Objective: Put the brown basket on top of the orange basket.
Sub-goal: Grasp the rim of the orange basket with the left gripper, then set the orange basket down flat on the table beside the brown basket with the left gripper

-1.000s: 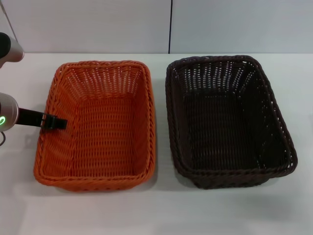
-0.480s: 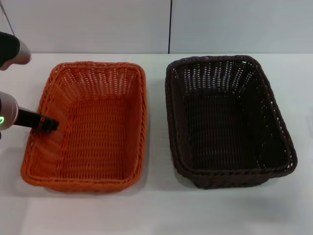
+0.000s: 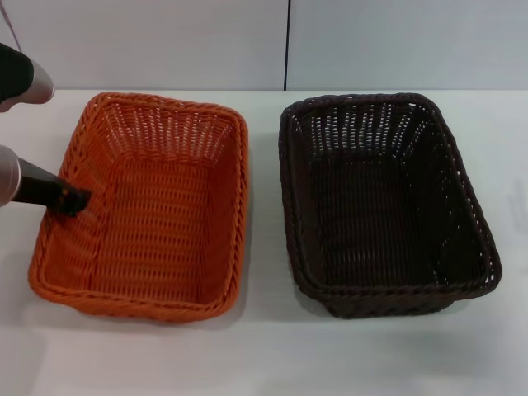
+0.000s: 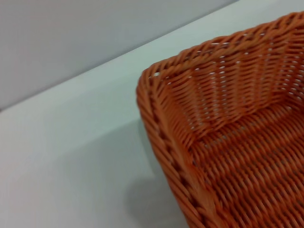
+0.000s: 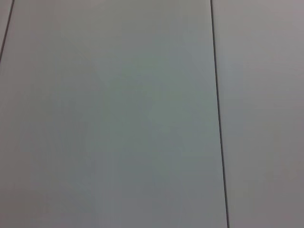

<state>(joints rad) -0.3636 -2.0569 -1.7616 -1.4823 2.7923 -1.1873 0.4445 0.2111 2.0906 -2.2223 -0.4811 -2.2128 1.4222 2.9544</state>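
Left end effector (image 3: 73,200) at the left wall of the orange basket (image 3: 165,239), its dark tip over the braided rim and inside the wall. Looks pinched onto that wall, though I cannot tell how wide the fingers stand. Orange basket sits on the left half of the white counter (image 3: 264,355), skewed, far end swung toward the middle, near left corner toward me and outward. Left wrist view shows one corner of the orange basket (image 4: 228,142), rim and inner weave close up, bare counter (image 4: 71,166) beside it.

Gap of counter between the two baskets; they do not touch.

Brown basket (image 3: 388,214) on the right half of the counter, upright, open side up, nothing inside it that I can see.

Right arm out of the head view; its wrist camera gives only a pale panelled wall (image 5: 118,118) with a dark seam.
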